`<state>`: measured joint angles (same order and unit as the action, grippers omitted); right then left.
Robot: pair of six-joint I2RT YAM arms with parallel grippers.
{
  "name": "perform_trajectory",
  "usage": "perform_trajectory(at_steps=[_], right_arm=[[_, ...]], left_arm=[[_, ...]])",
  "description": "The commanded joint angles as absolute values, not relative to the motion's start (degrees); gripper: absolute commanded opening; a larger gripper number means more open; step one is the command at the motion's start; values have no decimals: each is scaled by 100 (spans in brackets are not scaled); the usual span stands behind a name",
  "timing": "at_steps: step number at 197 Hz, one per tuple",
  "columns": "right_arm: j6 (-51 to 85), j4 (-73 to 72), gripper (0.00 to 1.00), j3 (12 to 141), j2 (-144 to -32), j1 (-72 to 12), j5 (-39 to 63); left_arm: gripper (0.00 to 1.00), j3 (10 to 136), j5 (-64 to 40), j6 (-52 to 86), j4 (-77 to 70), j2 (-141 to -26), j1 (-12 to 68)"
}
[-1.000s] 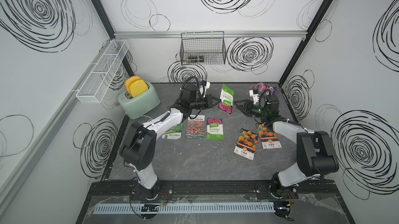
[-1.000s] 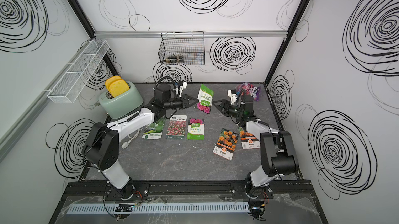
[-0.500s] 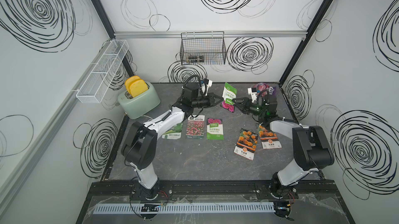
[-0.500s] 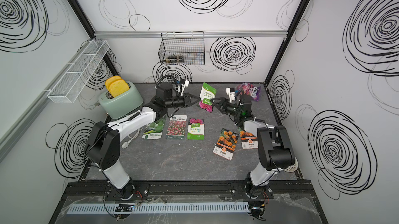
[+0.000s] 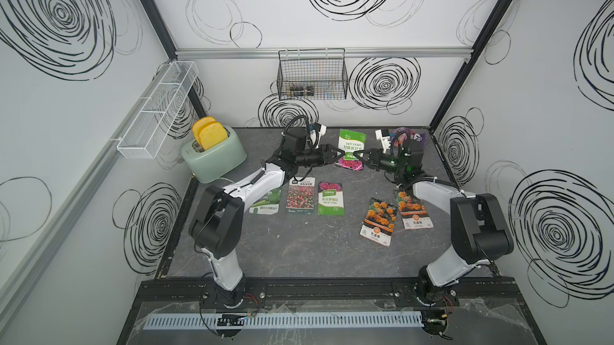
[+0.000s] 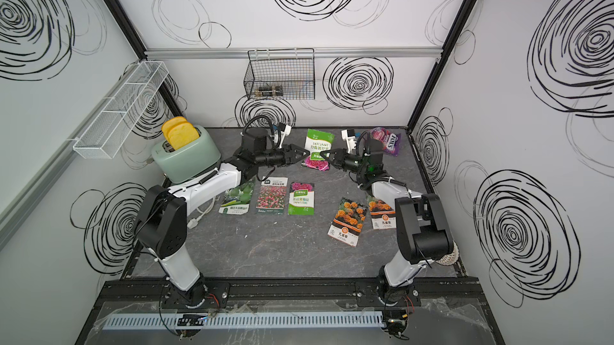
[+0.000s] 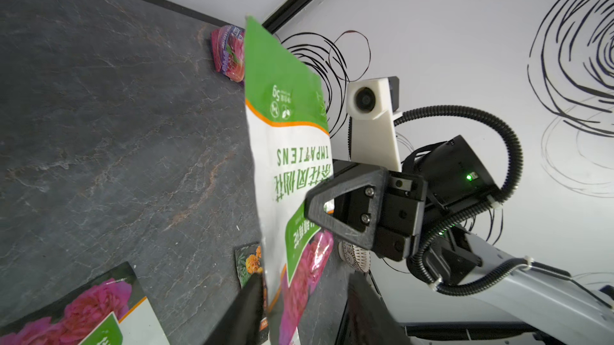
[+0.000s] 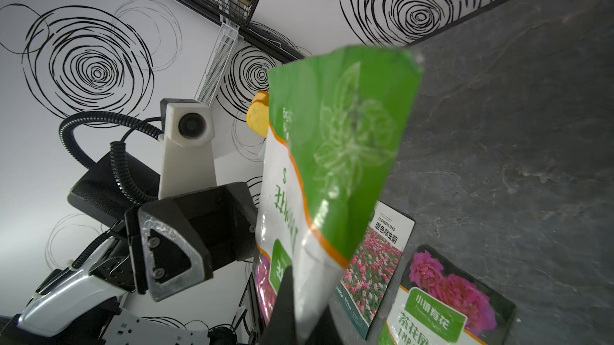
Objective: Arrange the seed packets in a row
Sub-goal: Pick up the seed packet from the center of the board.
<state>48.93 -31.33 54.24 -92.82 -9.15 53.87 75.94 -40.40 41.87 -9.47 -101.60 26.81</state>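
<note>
Seed packets (image 5: 330,197): five lie flat on the bench (image 5: 299,253), a sixth packet (image 5: 353,144) is pinched in the right end effector (image 5: 364,157), left end effector (image 5: 337,157) spread.

Toaster (image 5: 216,160) holding toast (image 5: 207,134); candy bag (image 6: 387,140) rear corner.
</note>
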Motion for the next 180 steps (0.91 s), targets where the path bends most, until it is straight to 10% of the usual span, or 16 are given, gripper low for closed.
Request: perform_trajectory(at_steps=[1, 36, 145, 164, 180], right_arm=[[3464, -1387, 0, 5883, -8961, -914, 5658], [2182, 167, 0, 6324, -8923, -914, 5846], [765, 1953, 0, 6759, -8994, -1227, 5582], [690, 2065, 0, 6855, -9078, -1318, 5458], [707, 2026, 0, 6897, -9152, -1327, 5437]], left_arm=[[77, 7972, -4033, 3450, -507, -10132, 2401], [93, 8692, -4490, 2476, 326, -10514, 2100], [84, 9159, -5242, 756, 756, -11337, 2251], [67, 9083, -5351, 840, 574, -11364, 2302], [30, 9022, -5414, 894, 484, -11351, 2377]])
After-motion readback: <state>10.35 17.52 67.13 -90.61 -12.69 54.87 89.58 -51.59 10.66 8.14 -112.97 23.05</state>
